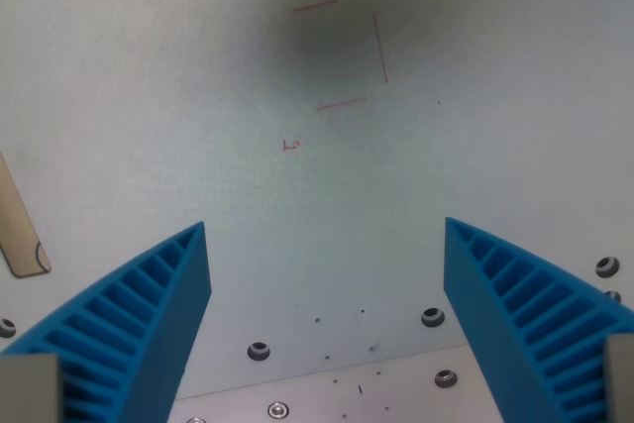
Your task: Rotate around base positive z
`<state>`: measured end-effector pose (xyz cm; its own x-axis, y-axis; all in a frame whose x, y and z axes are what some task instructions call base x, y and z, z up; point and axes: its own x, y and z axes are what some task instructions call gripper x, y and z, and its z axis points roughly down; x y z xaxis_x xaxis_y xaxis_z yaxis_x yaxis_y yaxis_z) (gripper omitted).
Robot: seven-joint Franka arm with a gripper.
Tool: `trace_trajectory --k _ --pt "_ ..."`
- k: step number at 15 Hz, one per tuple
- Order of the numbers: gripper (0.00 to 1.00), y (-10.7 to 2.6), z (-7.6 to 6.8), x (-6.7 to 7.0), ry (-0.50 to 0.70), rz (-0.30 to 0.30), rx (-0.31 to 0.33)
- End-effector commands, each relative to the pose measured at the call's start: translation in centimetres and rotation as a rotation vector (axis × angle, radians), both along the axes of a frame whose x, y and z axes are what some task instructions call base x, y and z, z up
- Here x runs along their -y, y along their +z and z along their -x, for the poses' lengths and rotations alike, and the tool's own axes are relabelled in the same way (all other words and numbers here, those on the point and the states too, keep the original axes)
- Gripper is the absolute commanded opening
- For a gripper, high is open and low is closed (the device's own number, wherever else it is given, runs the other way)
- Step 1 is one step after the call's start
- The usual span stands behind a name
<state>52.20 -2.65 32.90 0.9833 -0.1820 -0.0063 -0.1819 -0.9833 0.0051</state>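
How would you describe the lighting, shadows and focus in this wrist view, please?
In the wrist view, the lighting is soft and even; a diffuse dark shadow sits over the red line markings on the white table. The open gripper has blue fingers that look slightly soft at the frame's lower edge; no strong glare.

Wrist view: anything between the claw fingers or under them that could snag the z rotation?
Nothing visible. The claw is open and empty over the bare white table. The red marked lines are flat. A tan strip lies at the wrist view's left edge, outside the fingers.
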Motion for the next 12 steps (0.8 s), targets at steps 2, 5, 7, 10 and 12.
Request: trace_trajectory --k 2,5,7,10,12 --pt "1.00 0.21 0.02 0.01 0.026 0.000 0.004" --pt "1.00 0.21 0.02 0.01 0.066 0.000 0.004" --pt "1.00 0.21 0.02 0.01 0.093 0.000 0.004" --pt "1.00 0.21 0.02 0.01 0.133 0.000 0.004" --pt "1.00 0.21 0.02 0.01 0.160 0.000 0.004"
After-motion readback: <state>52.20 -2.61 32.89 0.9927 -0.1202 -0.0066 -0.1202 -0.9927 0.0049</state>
